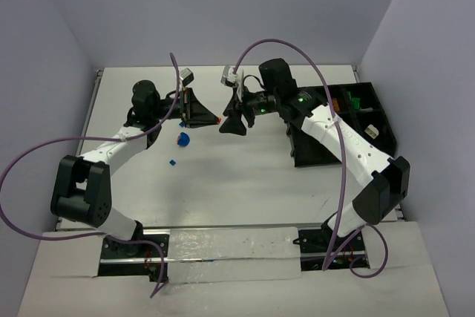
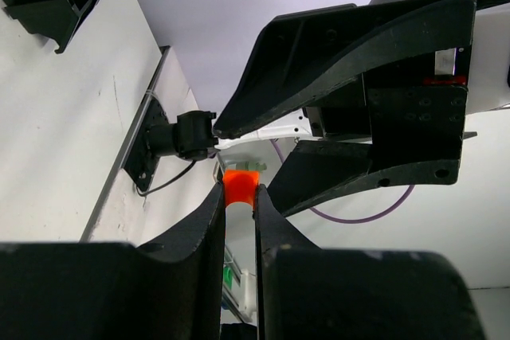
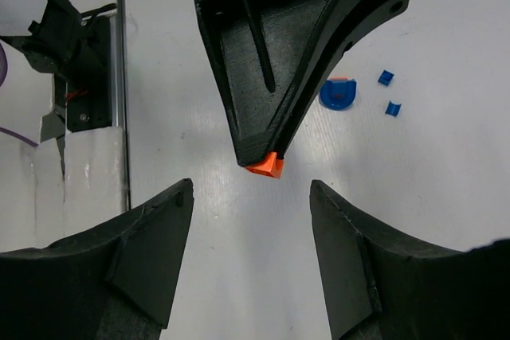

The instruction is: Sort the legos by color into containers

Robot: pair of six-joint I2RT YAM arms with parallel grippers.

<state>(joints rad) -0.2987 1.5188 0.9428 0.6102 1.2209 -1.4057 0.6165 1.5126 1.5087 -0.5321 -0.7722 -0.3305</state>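
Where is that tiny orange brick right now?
The orange brick is pinched at the tip of the left pincer, near the middle of the table in the top view, facing the open right pincer; blue pieces lie nearby.

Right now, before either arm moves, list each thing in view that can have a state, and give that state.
left gripper, shut on the orange lego.
orange lego, pinched at the left gripper's fingertips, off the table.
right gripper, open, facing the orange lego, not touching it.
blue legos, loose on the table, unsorted.
tray, open-topped, a few pieces in its compartments.
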